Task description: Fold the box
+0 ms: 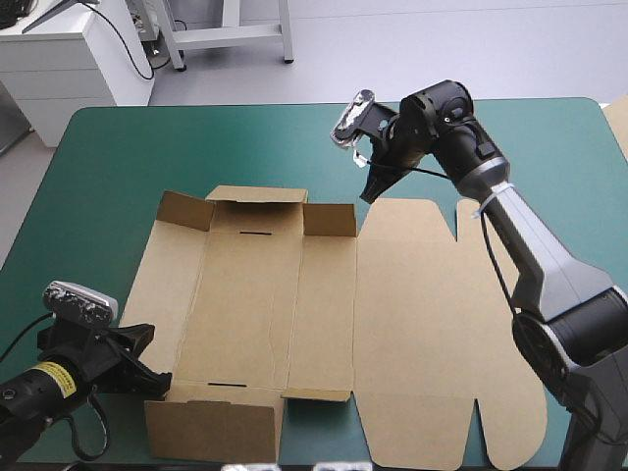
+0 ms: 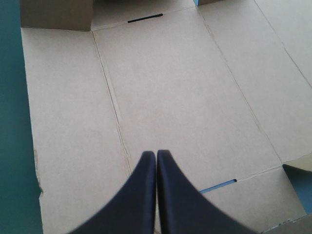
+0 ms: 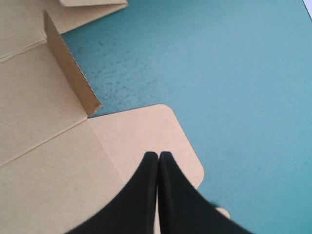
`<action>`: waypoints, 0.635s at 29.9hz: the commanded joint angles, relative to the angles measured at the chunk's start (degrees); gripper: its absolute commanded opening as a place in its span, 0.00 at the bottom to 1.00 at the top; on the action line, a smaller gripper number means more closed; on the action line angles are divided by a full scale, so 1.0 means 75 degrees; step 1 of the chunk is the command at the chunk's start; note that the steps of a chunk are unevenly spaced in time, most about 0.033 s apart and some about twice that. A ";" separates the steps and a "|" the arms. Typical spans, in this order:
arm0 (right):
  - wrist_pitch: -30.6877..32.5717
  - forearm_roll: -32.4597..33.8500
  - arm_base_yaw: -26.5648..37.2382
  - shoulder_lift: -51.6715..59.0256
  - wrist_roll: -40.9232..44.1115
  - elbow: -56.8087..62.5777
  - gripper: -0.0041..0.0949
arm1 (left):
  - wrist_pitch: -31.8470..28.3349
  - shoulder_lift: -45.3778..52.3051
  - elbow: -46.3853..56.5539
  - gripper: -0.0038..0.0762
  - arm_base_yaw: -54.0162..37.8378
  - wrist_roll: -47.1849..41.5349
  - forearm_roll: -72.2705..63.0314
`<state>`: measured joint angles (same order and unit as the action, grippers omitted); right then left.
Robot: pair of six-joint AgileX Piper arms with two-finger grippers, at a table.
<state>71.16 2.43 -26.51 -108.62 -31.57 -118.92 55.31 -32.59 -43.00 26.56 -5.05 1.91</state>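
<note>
Left end effector point(image 1: 155, 378): near-left corner of the teal-green worktop point(image 1: 118, 157); black fingers together in one point, nothing seen between them; poised over the left part of the box point(image 1: 324, 324), just beside its near wall point(image 1: 214, 427)

Box: brown board, middle of the worktop, spread open; base and left side panel flat; near wall upright; far flaps point(image 1: 329, 218) standing along the far edge; lid panel point(image 1: 432, 324) flat toward the worktop's right edge, with rounded tabs

Right end effector point(image 1: 368, 191): black fingers together, pointing down at the lid panel's far edge, near the right-hand far flap; held above the board, not touching it
</note>
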 commanded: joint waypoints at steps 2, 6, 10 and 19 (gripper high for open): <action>0.0017 -0.0324 0.0492 0.0886 0.1093 -0.0254 0.02 | -0.0722 -0.0090 -0.0252 0.04 0.0054 0.0019 0.0125; 0.0017 -0.1085 0.0868 0.1241 0.1309 -0.0164 0.02 | -0.0722 -0.0326 -0.0353 0.04 0.0054 0.0019 0.0417; 0.0017 -0.0930 0.0980 0.1674 0.1482 0.0241 0.02 | -0.0735 -0.0798 -0.0703 0.04 0.0054 0.0019 0.0759; -0.0299 -0.0472 0.0980 0.3114 0.1568 0.2611 0.02 | -0.0726 -0.2065 -0.1824 0.04 0.0054 0.0388 0.1158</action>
<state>71.53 -2.38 -19.56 -91.27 -19.74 -103.25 53.36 -45.91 -52.61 26.56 -3.95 10.00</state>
